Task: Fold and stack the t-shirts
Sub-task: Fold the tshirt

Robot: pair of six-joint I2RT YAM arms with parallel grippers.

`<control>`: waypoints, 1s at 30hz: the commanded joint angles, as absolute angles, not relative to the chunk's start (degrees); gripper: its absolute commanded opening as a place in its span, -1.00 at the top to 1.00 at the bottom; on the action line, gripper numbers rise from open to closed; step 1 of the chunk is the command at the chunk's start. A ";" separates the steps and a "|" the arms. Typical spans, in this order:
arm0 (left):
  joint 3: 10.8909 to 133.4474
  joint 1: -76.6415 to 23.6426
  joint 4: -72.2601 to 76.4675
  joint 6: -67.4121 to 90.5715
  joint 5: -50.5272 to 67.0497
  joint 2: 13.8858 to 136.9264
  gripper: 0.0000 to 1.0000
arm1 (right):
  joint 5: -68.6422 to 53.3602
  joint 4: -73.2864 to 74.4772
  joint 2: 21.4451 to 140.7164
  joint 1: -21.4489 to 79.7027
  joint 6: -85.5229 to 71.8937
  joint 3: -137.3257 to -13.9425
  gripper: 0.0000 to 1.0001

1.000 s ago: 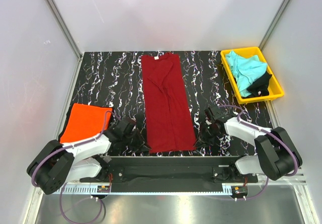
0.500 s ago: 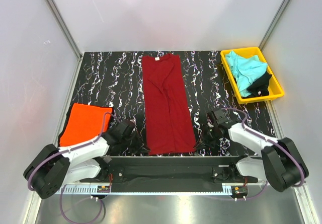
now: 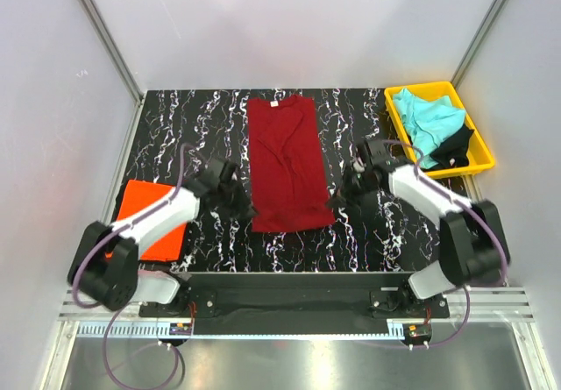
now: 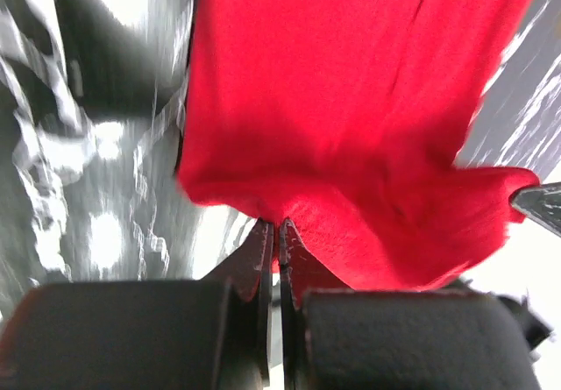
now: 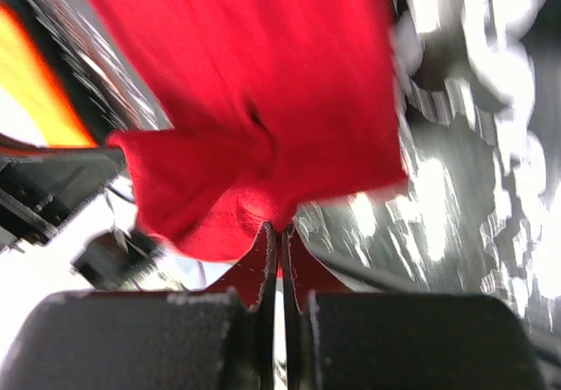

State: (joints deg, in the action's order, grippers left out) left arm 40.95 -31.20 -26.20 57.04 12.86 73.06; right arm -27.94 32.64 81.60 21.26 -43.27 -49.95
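Dark red t-shirt [image 3: 285,145] at frame centre, lower hem corners clamped tight in left gripper [image 3: 246,208] and right gripper [image 3: 337,202], jaws closed.

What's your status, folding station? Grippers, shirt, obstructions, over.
Left gripper and right gripper shut on dark red t-shirt, near hem corners. Fold not yet done. Nothing in the way; orange t-shirt lies clear, left.
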 commanded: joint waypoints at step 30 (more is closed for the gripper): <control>83.84 -13.36 -29.88 41.48 20.13 111.97 1.00 | -37.79 46.32 127.08 10.02 -29.71 -105.99 1.00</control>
State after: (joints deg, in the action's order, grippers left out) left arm 81.12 -14.00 -30.35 42.02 18.90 111.55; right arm -35.11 45.43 126.02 10.81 -31.14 -102.48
